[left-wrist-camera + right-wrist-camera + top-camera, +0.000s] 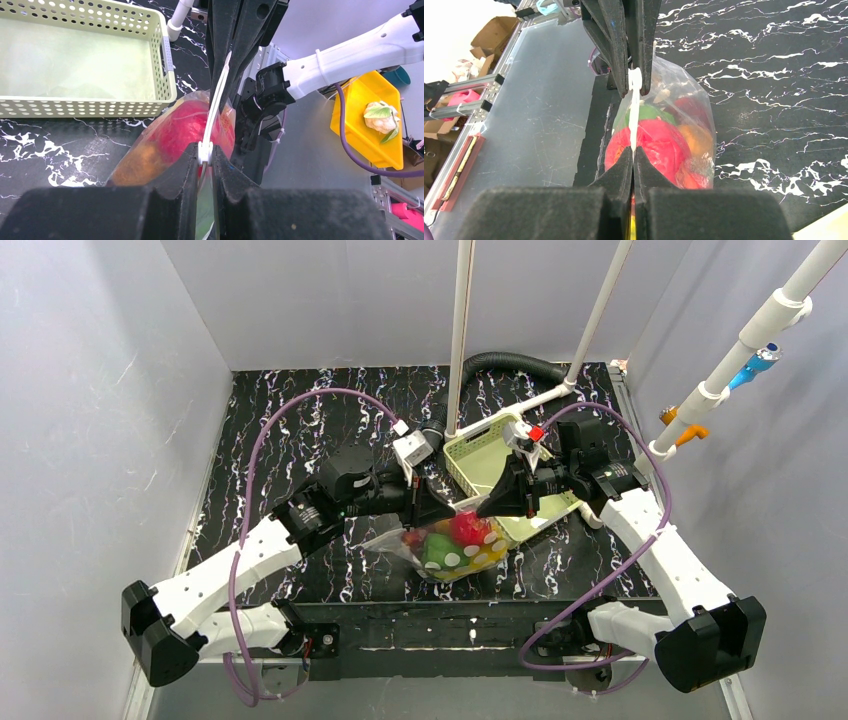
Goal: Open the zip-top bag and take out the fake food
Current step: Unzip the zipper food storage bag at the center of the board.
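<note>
Bases of both arms sit at the near edge of the black marbled table [300, 440] in the overhead shot, and the arms reach in toward each other. Left pincer [442, 512] and right pincer [487, 508] meet right above the bag [455, 552], which is mid-table toward the near edge with the toy food [465, 530] inside. Can't tell if it rests on the table or hangs. A pale green basket [480, 452] sits just on its far side.

Left wrist cam: left pincer [205, 152] is clamped on the bag's white zip strip [216, 107], jaws nearly together. The right pincer grips the same strip further along. A red fruit [175, 132] bulges against the plastic.

Right wrist cam: right pincer [633, 150] is squeezed tight on that strip, with the left one opposite. The strip between them looks shut, with red, green and orange pieces behind it.
</note>
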